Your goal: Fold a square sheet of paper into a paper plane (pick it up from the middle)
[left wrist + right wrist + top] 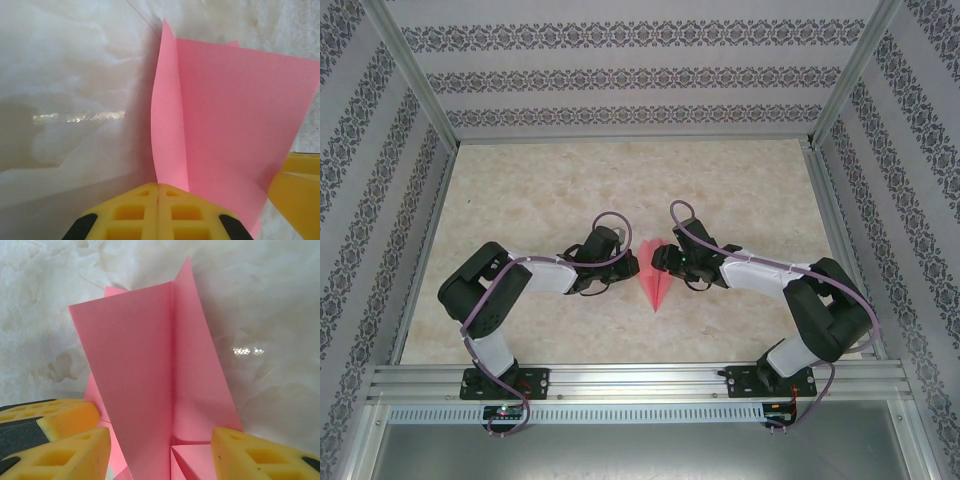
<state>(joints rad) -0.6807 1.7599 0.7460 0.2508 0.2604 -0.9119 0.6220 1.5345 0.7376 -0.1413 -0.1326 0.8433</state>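
One beige marble-pattern table (520, 200), boxed in by grey-patterned wallpaper walls (620, 80) on three sides

Two black-and-white robot arms: left arm (490, 285) and right arm (825, 305), both bent inward, wrists meeting at table centre

One pink-red folded paper plane (655, 280), at table centre between the two wrists. Top view: dart shape, sharp tip pointing toward the arm bases, wide end up by the grippers. Wrist views: two raised panels meeting at a centre crease, and small folded flaps at the bottom of the right wrist view

Two grippers with yellow fingers:
- left gripper (158, 187), on the plane's left side in the top view (620, 263): pads pressed together with no gap, outer edge of the paper plane running down into the seam between them, so it looks pinched on the paper
- right gripper (160, 440), on the plane's right side (662, 262): fingers part open, one on each side of the paper plane, paper standing in the gap. Can't tell if either pad touches it

The grippers are just beside each other: a right finger (295, 195) shows at the edge of the left wrist view, and a left finger (50, 417) at the edge of the right wrist view
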